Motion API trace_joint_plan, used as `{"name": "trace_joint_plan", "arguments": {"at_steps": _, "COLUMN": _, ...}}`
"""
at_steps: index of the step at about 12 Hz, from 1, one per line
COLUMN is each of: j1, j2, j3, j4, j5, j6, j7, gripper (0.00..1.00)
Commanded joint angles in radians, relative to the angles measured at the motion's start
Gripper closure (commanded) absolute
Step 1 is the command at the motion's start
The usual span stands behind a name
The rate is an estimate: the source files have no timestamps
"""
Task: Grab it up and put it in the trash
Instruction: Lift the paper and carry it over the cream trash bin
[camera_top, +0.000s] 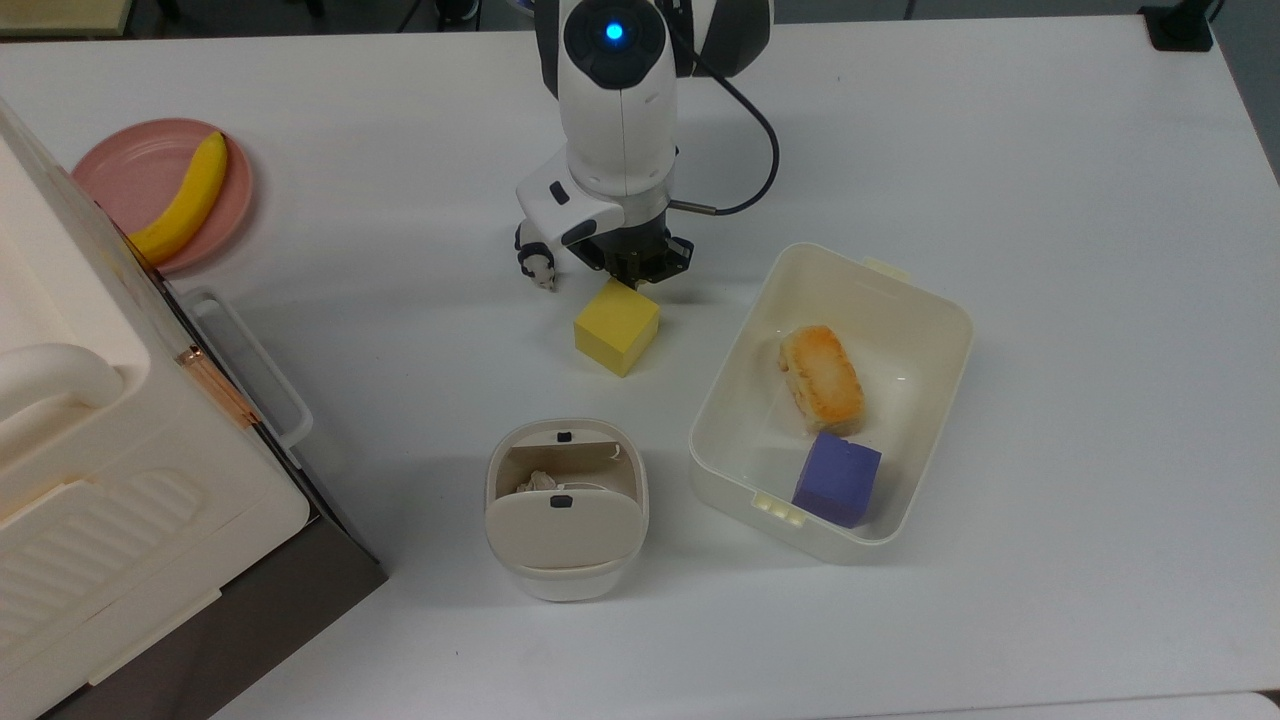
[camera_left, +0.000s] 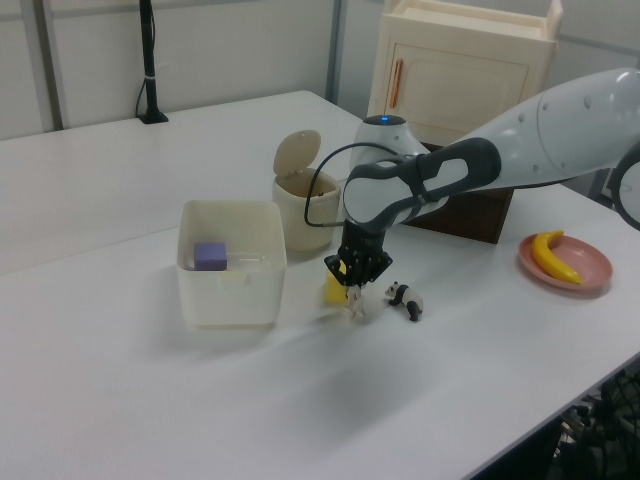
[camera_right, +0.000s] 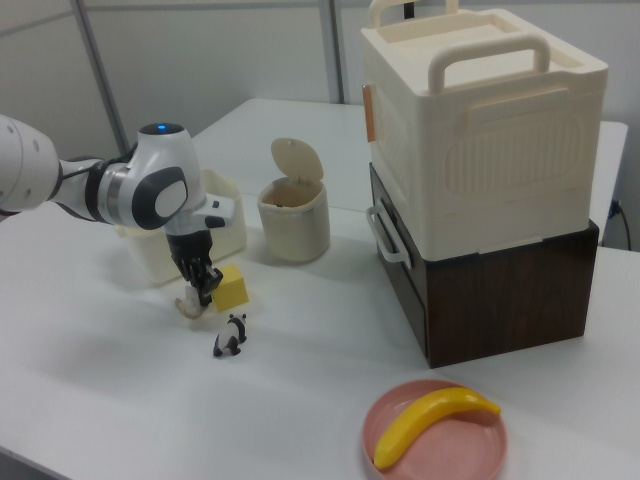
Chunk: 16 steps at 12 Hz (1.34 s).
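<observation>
Hand (camera_left: 356, 290) low at the bench (camera_top: 1000, 200), fingers closed on the tissue wad (camera_left: 357, 303), which pokes out beneath them; yellow cube (camera_top: 616, 326) just beside. Grasp looks made. Left, by my reckoning: lift and carry to the trash bin (camera_top: 565, 510), lid open, well apart.

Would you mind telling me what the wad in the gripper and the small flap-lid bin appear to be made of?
The wad, pinched in the gripper, looks like thin off-white tissue paper: matte, with a crumpled, irregular outline. The flap-lid bin looks like molded plastic: smooth cream walls, rounded corners and a faint sheen on its raised lid.
</observation>
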Motion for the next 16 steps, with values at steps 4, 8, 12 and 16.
{"name": "trace_joint_plan", "arguments": {"at_steps": 4, "j1": 0.020, "j2": -0.054, "j3": -0.008, "j4": -0.014, "j5": -0.001, "j6": 0.010, "j7": -0.007, "gripper": 1.00}}
{"name": "trace_joint_plan", "arguments": {"at_steps": 8, "j1": 0.020, "j2": -0.074, "j3": 0.010, "j4": 0.050, "j5": 0.014, "j6": -0.003, "j7": 0.016, "gripper": 1.00}}
{"name": "trace_joint_plan", "arguments": {"at_steps": 12, "j1": -0.066, "j2": -0.044, "j3": 0.009, "j4": 0.264, "j5": 0.065, "j6": 0.003, "j7": 0.074, "gripper": 1.00}}
{"name": "trace_joint_plan", "arguments": {"at_steps": 16, "j1": -0.106, "j2": 0.056, "j3": 0.009, "j4": 0.412, "j5": 0.059, "j6": 0.058, "j7": 0.065, "gripper": 1.00}}
